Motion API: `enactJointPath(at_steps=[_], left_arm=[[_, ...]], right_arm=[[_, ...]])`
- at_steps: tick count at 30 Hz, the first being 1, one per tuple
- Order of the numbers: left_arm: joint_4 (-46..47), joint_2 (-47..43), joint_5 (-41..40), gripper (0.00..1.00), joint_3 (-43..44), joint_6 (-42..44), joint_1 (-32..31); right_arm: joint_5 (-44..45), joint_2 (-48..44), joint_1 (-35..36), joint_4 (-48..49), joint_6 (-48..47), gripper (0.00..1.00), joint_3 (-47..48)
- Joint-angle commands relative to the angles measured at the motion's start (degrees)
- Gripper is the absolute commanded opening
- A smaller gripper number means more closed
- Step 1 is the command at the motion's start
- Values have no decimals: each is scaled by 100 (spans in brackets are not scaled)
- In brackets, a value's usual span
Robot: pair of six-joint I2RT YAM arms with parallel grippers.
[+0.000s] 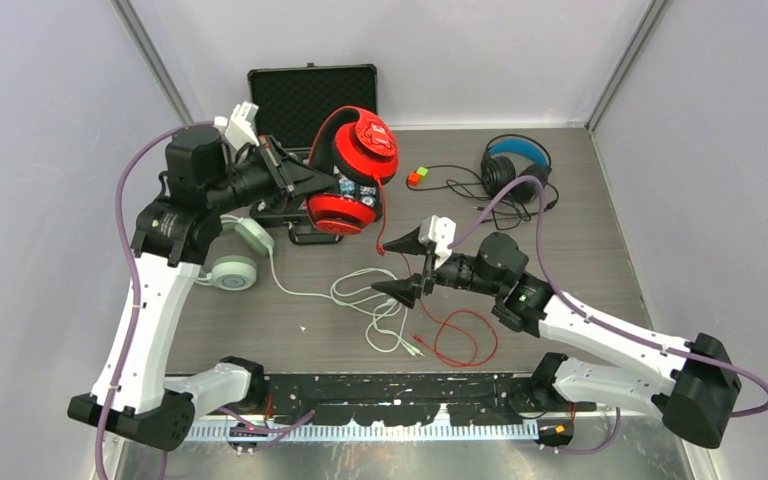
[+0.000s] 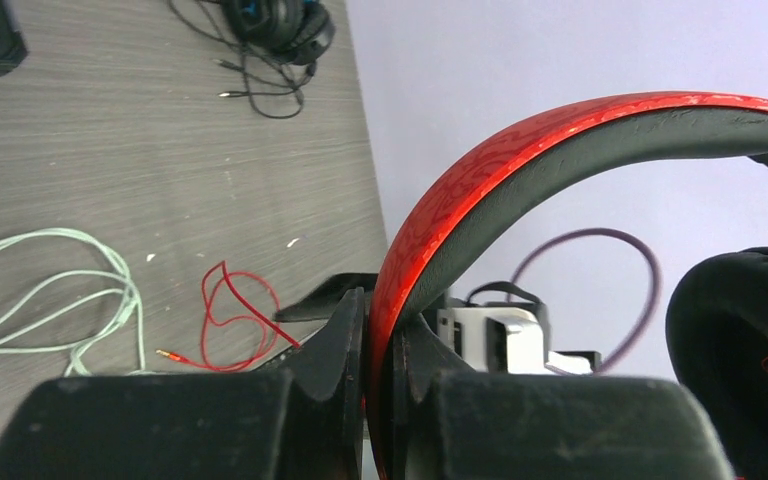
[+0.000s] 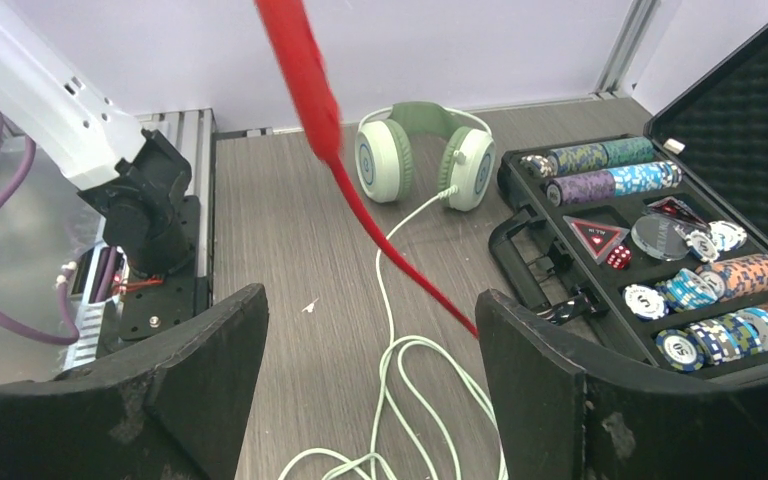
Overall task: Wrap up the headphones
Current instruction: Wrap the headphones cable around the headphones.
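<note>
Open black case (image 3: 750, 110) held racked poker chips (image 3: 695, 340). Left gripper (image 2: 380, 330) clamped the headband of the red headphones (image 1: 365, 150), raised above the case. Right gripper (image 1: 381, 268) gaped wide, empty; red cable (image 3: 382, 230) passed between its jaws.

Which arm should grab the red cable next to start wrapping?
Right. The right gripper is open with the red cable hanging just in front of it. The left gripper is shut on the red headphones, holding them up.

I can read nothing for certain: the red triangle token (image 3: 597, 236) in the case (image 3: 740, 100) bears marks too small, and the print on the red headphones (image 1: 365, 150) is blurred.
</note>
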Motion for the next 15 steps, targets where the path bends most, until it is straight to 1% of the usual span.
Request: enactJointPath(at_steps=[1,4,7,9,15], left_arm=[[958,-265,589,0,25,-653,14],[1236,-355,712,0,-162,-929,7],[1213,-434,757,0,-153,-952,6],[1162,-483,786,0,-188,-944,-26],[1178,-642,842,0,-465,-1013,-69]], right_arm=[[-139,340,16,683,-161,79,73],[-35,601,13,982,-112,76,85],[-18,850,19,1363,-68,72,22],[-122,1016,19,1403,28,69,146],[-261,1257,19,1611,224,68,335]])
